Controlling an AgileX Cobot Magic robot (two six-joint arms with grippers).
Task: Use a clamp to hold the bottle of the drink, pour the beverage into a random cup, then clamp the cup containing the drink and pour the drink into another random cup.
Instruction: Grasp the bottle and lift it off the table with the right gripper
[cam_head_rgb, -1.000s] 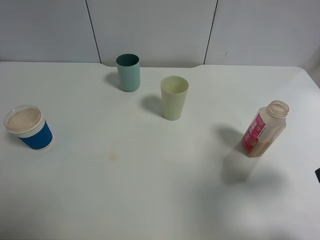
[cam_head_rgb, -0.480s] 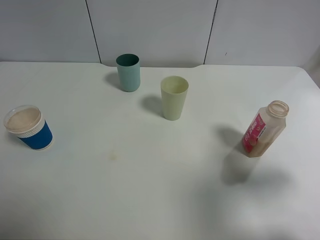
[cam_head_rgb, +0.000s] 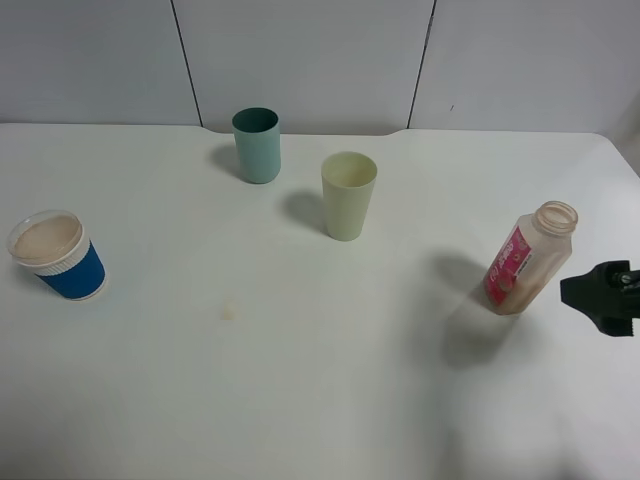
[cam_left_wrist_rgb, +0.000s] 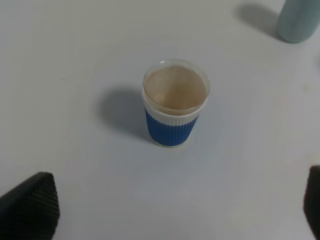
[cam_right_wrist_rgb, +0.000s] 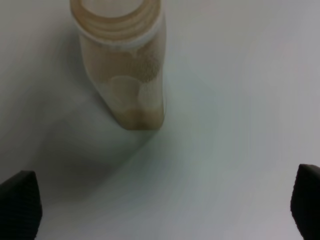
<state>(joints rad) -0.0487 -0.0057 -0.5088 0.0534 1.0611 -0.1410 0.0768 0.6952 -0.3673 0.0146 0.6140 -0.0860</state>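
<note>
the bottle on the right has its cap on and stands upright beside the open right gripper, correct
No, the bottle has no cap: the right wrist view shows its open mouth. It does stand upright beside the open right gripper.

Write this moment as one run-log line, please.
stage: before grasp | right gripper: open, near bottle, not touching | left gripper: open, facing blue cup | bottle: standing, uncapped

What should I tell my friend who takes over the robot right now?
Left gripper: open, holding nothing, facing the blue cup at the left.
Right gripper: open, holding nothing, close to the bottle, not touching it.
Bottle: upright, uncapped, at the right. Teal cup and pale cup: upright, near the back middle.
Done: nothing gripped yet.
Left: grip the bottle, pour into a cup, then grip that cup and pour into another.
</note>
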